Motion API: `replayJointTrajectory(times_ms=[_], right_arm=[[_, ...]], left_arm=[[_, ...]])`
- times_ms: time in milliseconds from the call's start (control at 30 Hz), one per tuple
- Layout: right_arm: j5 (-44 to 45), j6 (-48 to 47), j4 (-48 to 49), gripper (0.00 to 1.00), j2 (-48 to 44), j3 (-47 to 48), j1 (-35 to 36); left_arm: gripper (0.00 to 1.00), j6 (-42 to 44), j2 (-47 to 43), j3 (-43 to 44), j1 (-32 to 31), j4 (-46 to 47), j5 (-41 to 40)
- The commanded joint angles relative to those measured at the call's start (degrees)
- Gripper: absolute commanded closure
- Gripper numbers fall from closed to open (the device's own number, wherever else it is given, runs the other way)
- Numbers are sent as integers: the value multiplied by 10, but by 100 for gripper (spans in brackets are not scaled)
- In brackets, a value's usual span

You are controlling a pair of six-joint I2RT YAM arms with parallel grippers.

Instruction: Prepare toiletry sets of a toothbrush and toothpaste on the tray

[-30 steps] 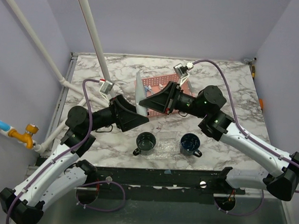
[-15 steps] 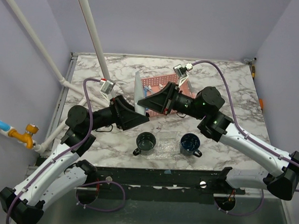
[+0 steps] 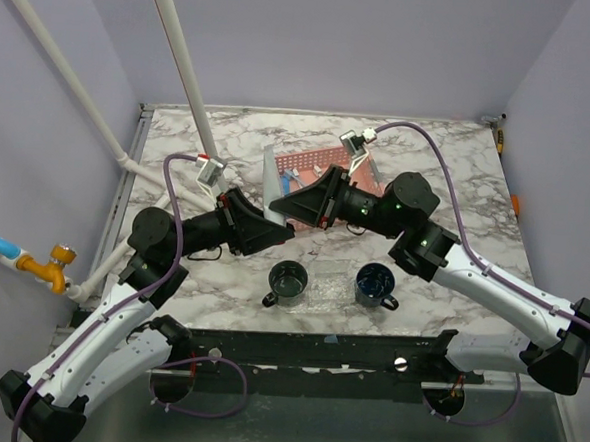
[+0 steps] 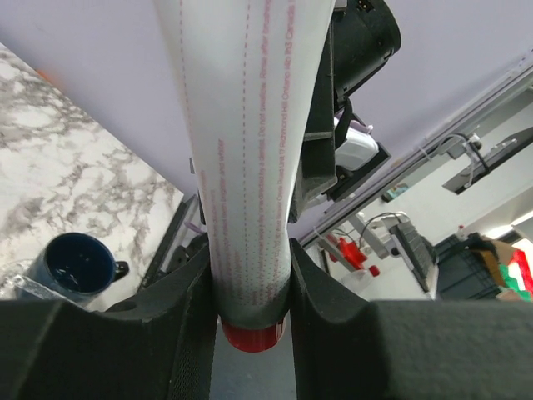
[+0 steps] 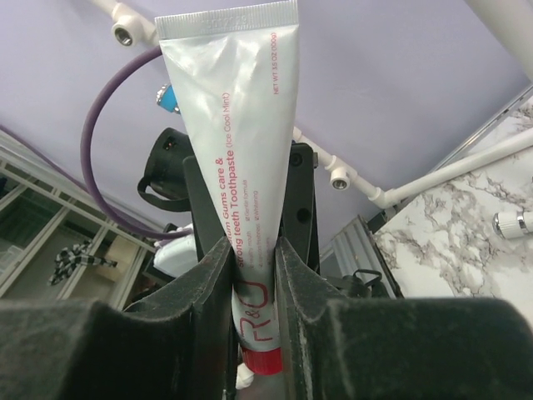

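A white toothpaste tube (image 3: 271,174) with a red cap (image 4: 252,333) is held upright above the table by both grippers at once. My left gripper (image 4: 250,292) is shut on its lower end just above the cap. My right gripper (image 5: 254,308) is shut on the same tube (image 5: 229,125), with pink print showing between its fingers. In the top view the left gripper (image 3: 271,221) and the right gripper (image 3: 280,206) meet nose to nose in front of the pink basket (image 3: 313,165). The clear tray (image 3: 324,282) lies between two mugs. I cannot make out a toothbrush.
A dark green mug (image 3: 288,279) and a blue mug (image 3: 374,283) stand near the front edge on either side of the tray. White pipes (image 3: 179,64) slant over the table's left side. The right arm's body covers much of the basket.
My left gripper has closed from wide open onto the tube's lower end. The right gripper has kept its grip, and the tube has shifted slightly left and back.
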Motion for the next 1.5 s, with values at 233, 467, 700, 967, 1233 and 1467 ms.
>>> replayJointTrajectory(times_ms=[233,467,700,967,1233,1467], right_arm=[[37,-38,-36,43,-20,1,4],[73,-107,-164,24,-32,61,4],[114,-171,-356,20,-13,162,4],[152,-198,-498,17,4,227,4],[139,-191,-613,17,53,274,4],[149,-172,-614,17,33,216,4]], left_arm=[[100,44,-16,22,2,-28,7],[100,181,-35,50,2,-207,-11],[100,361,-34,92,-11,-437,-96],[100,482,-26,140,-121,-585,-280],[100,535,18,176,-243,-673,-483],[100,544,26,162,-288,-681,-567]])
